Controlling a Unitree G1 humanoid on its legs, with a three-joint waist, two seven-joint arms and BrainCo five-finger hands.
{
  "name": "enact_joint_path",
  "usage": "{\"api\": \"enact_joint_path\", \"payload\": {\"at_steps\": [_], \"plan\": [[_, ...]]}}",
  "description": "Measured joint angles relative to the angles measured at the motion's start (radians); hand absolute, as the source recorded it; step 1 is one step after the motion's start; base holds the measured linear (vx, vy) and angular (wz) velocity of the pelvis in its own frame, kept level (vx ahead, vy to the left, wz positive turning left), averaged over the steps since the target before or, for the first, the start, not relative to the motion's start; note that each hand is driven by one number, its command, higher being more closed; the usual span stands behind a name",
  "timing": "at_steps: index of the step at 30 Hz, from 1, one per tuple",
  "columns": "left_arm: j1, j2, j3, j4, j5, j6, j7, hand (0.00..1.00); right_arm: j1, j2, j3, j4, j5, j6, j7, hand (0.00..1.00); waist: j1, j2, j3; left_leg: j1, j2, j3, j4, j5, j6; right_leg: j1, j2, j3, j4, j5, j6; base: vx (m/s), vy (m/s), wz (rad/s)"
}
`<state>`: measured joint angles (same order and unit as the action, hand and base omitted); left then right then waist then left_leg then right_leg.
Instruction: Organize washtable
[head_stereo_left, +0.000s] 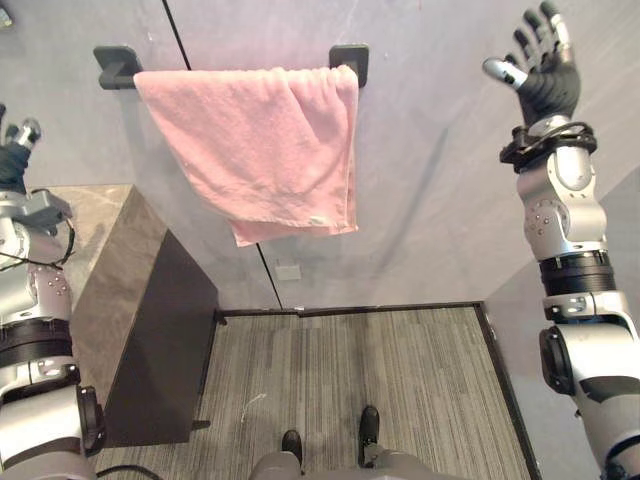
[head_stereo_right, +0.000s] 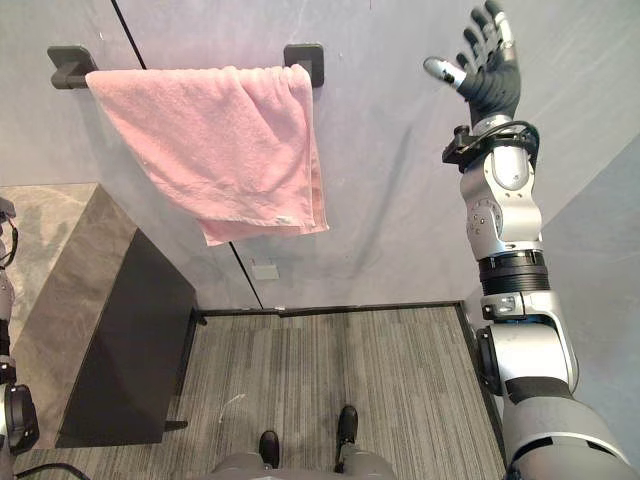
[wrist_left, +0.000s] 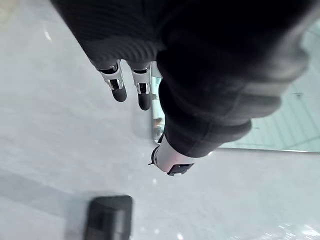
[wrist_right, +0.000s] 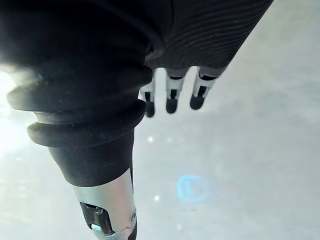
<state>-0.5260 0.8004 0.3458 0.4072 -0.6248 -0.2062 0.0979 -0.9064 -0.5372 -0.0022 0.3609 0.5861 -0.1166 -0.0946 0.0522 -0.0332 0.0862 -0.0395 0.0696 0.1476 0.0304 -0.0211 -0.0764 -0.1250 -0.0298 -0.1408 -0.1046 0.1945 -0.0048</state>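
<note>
On the grey wall ahead, above the striped carpet, a pink towel hangs folded over a black rail, its lower edge slanting and its bulk bunched toward the rail's right bracket. The washtable, a stone-topped block with dark sides, stands below and to the left of the towel, apart from it. The right hand is raised high beside the wall, well right of the towel, fingers spread wide and empty, while the left hand sits above the washtable with relaxed fingers, holding nothing.
</note>
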Motion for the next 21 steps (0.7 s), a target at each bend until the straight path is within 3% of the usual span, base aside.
{"api": "enact_joint_path", "payload": {"at_steps": [3, 5, 7, 10, 21], "plan": [[0.007, -0.003, -0.008, -0.046, 0.002, -0.011, 0.019, 0.00, 0.016, 0.009, 0.003, -0.040, 0.000, -0.018, -0.007, 0.00, -0.009, -0.001, -0.030, 0.005, -0.001, -0.007, -0.015, 0.001, -0.001, 0.001, -0.001, -0.008, 0.000, -0.001, 0.001, 0.04, 0.049, 0.07], [0.027, -0.025, -0.076, -0.161, 0.006, -0.016, 0.016, 0.00, 0.049, 0.046, 0.014, -0.116, 0.005, -0.033, -0.005, 0.00, -0.010, 0.000, -0.043, 0.015, -0.002, -0.011, -0.021, 0.002, 0.000, 0.015, -0.003, -0.021, 0.000, -0.005, -0.002, 0.05, 0.047, 0.14], [0.055, -0.034, -0.168, -0.288, 0.012, -0.021, -0.027, 0.00, 0.055, 0.086, 0.088, -0.171, 0.014, -0.035, 0.042, 0.00, -0.009, 0.004, -0.058, 0.030, -0.003, -0.011, -0.032, 0.002, 0.000, 0.024, -0.003, -0.023, 0.000, -0.006, -0.002, 0.05, 0.046, 0.06], [0.071, -0.069, -0.215, -0.393, 0.021, -0.031, -0.076, 0.00, 0.055, 0.121, 0.204, -0.222, 0.036, -0.035, 0.115, 0.00, -0.011, 0.007, -0.066, 0.042, -0.005, -0.010, -0.041, 0.005, 0.004, 0.032, -0.005, -0.025, 0.000, -0.009, -0.003, 0.03, 0.041, 0.00], [0.164, -0.073, -0.353, -0.435, -0.024, -0.029, -0.207, 0.00, 0.055, 0.098, 0.464, -0.227, 0.141, -0.026, 0.248, 0.00, -0.010, 0.010, -0.079, 0.060, -0.012, -0.011, -0.089, 0.027, 0.006, 0.029, -0.008, -0.030, 0.000, -0.014, 0.003, 0.01, 0.012, 0.01]]}}
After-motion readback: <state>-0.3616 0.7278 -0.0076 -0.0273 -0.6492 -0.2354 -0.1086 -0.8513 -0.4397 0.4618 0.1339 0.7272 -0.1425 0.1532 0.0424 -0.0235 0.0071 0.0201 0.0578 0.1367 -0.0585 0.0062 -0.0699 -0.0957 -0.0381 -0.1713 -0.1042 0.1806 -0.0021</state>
